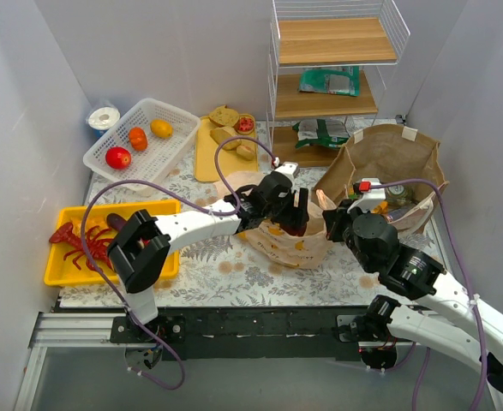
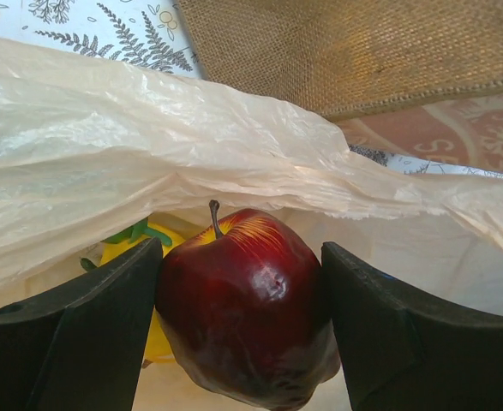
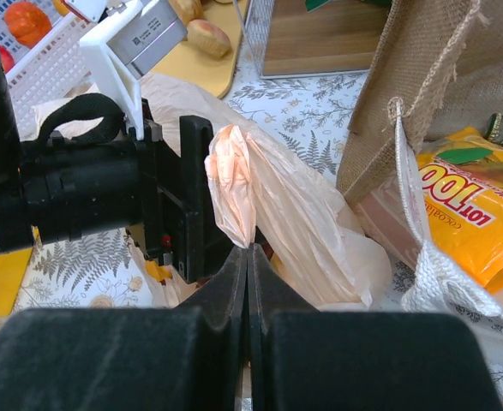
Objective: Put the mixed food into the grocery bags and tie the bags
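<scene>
Some food (image 3: 465, 210) bagged; apple (image 2: 251, 317) being released from left gripper (image 2: 241, 282) at plastic bag (image 2: 148, 145) mouth, rim pinched by right gripper (image 3: 248, 254); far-left-corner basket (image 1: 176, 111) unemptied, nothing tied.

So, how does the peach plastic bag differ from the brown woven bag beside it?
The peach plastic bag is thin, crinkly and translucent; the brown woven bag is stiff and opaque. The plastic bag is the smaller one. Its edge is pinched up by the right gripper, whereas the brown bag stands open on its own. Both already hold food items.
</scene>
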`<action>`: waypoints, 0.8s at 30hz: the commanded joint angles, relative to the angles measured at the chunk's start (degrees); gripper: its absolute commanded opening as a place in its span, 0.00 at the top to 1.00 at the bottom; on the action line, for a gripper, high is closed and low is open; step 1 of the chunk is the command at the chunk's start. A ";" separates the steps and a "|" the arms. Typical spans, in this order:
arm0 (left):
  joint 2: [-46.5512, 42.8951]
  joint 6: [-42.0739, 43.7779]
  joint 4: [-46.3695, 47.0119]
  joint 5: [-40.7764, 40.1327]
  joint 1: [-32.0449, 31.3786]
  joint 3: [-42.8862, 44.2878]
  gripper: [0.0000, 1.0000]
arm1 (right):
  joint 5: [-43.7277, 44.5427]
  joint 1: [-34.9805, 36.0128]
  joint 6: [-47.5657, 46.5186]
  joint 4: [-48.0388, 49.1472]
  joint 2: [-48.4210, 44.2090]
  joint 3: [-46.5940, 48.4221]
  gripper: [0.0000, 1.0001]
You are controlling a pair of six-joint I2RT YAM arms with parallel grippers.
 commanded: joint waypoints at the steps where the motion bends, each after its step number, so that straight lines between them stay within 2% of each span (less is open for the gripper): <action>1: -2.50 -1.78 2.30 -1.33 0.14 0.74 0.22 | 0.16 0.10 0.82 0.14 -0.98 2.26 0.99; 2: -3.29 -1.69 2.30 -1.33 0.06 0.30 0.13 | 0.16 0.01 0.82 0.22 -1.07 2.18 0.99; 5: -7.15 0.41 0.11 -2.99 0.23 0.12 0.02 | 0.42 0.01 0.91 -0.13 -1.42 1.82 0.99; 7: -10.31 3.05 -3.05 -3.61 1.02 1.34 0.02 | 0.86 0.01 0.91 -0.30 -1.77 2.00 0.99; 9: -13.12 4.71 -5.85 -3.17 4.35 1.79 0.02 | 0.95 0.01 0.82 -0.57 -1.86 2.17 0.99; 14: -22.53 7.53 -6.84 4.29 20.34 0.21 0.02 | 1.83 0.01 0.73 -0.39 -2.39 1.83 0.99; 16: -21.67 9.81 -9.20 6.14 26.91 3.08 0.02 | 2.09 0.01 0.21 0.05 -2.21 1.74 0.99; 19: -16.50 11.40 -10.53 5.79 33.16 6.61 0.02 | 2.80 0.01 -0.50 0.57 -1.68 1.82 0.99; 24: -1.76 11.58 -9.21 6.58 37.94 17.06 0.03 | 3.94 0.01 -0.94 1.45 -1.77 0.33 0.99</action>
